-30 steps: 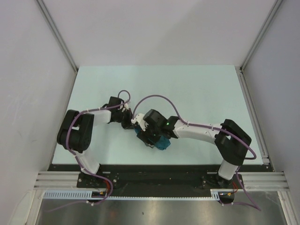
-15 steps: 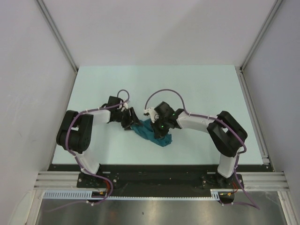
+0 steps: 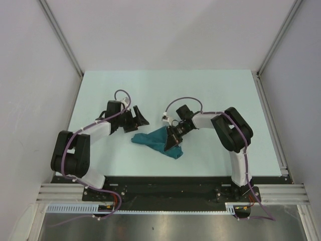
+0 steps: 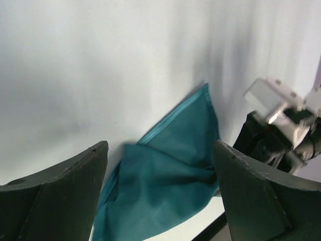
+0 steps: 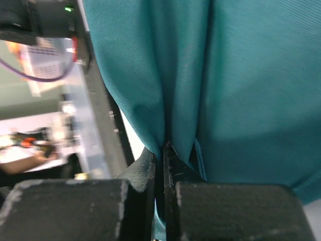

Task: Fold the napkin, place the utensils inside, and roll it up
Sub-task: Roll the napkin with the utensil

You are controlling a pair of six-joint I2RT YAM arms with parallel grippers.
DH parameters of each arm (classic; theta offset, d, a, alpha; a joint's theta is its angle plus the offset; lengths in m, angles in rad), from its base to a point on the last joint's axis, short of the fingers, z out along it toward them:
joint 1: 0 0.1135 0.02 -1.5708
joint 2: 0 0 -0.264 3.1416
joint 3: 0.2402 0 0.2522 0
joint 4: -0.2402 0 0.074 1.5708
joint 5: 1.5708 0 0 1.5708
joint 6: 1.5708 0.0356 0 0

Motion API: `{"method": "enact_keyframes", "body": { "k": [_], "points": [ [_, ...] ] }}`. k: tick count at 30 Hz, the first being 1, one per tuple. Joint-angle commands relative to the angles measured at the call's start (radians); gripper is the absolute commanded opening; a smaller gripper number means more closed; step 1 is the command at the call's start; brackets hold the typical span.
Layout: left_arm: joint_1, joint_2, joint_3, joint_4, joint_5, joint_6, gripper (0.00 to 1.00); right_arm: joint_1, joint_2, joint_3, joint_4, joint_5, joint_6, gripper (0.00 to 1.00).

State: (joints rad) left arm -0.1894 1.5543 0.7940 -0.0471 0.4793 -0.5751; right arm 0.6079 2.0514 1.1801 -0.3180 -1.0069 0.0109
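The teal napkin (image 3: 154,141) lies crumpled on the pale table, its left corner pointing at my left gripper. My right gripper (image 3: 173,139) is shut on a pinched fold of the napkin (image 5: 241,75), which lies on the table under the closed right gripper (image 5: 163,146). My left gripper (image 3: 141,120) stands open just left of the cloth, holding nothing. In the left wrist view the napkin (image 4: 175,165) shows between the wide-apart fingers (image 4: 65,196) of the left gripper (image 4: 160,146). The right arm's wrist (image 4: 281,118) shows beyond the cloth. The utensils are out of view.
The pale green table (image 3: 215,90) is walled by white panels at the left, back and right. Metal rails (image 3: 271,120) run along its side edges, and a dark strip (image 3: 170,178) marks the near edge by the arm bases.
My left gripper has opened, let go of the napkin and drawn back to the left. My right gripper has come down and shut on the cloth, and the napkin has spread out from under it.
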Motion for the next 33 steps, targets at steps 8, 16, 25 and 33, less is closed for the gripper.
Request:
{"method": "enact_keyframes", "body": {
  "k": [8,16,25,33],
  "points": [
    [-0.226,-0.224,0.019,-0.022,-0.324,0.127,0.89,-0.100,0.136,0.065,-0.159,-0.073,0.044,0.00],
    [-0.323,-0.177,-0.032,0.046,-0.046,0.020,0.88,-0.114,0.194,0.107,-0.200,-0.062,0.058,0.00],
    [-0.383,-0.095,-0.098,0.196,0.114,-0.060,0.88,-0.105,0.204,0.113,-0.224,-0.018,0.075,0.00],
    [-0.401,-0.109,-0.137,0.190,0.101,-0.091,0.88,-0.086,0.208,0.107,-0.213,0.011,0.101,0.00]
  ]
}}
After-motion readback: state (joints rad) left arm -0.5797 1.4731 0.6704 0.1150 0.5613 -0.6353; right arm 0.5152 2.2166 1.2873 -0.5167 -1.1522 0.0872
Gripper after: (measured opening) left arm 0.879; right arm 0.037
